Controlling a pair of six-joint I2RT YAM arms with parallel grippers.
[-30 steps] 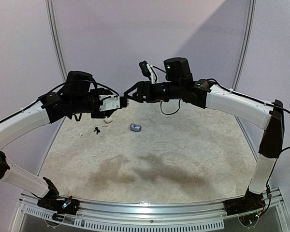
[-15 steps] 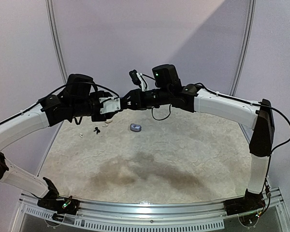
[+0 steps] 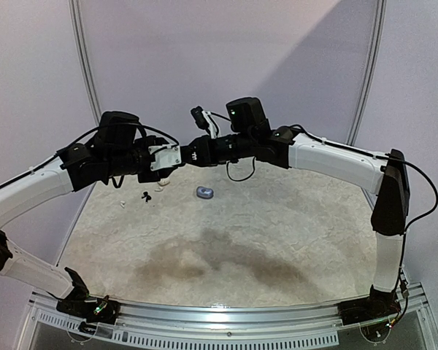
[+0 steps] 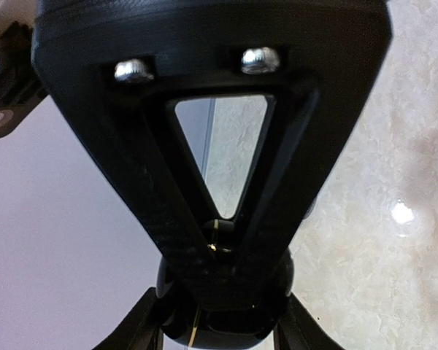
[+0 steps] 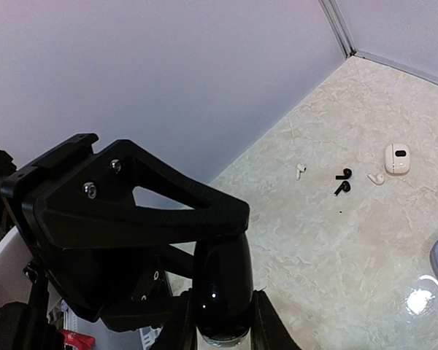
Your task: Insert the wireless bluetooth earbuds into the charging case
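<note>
A glossy black charging case [image 5: 223, 281] hangs in the air between both arms. My right gripper [image 5: 223, 324] is shut on its sides from the right. My left gripper [image 4: 220, 332] is shut on the same black case [image 4: 237, 321] from the left. In the top view the left gripper [image 3: 179, 155] and the right gripper [image 3: 194, 153] meet tip to tip above the far table. The earbuds lie loose on the table: two black ones [image 5: 342, 181], a white one [image 5: 299, 171] and another white one [image 5: 376, 178]. The black pair [image 3: 144, 195] also shows from above.
A white case [image 5: 397, 158] stands beyond the loose buds, and a grey-blue case [image 3: 204, 192] lies on the table under the joined grippers. The pale table [image 3: 277, 240] is walled by grey panels at the back and sides.
My right arm has moved left to meet the left gripper, and its fingers have closed onto the black case. The left arm has stayed still with its grip unchanged.
</note>
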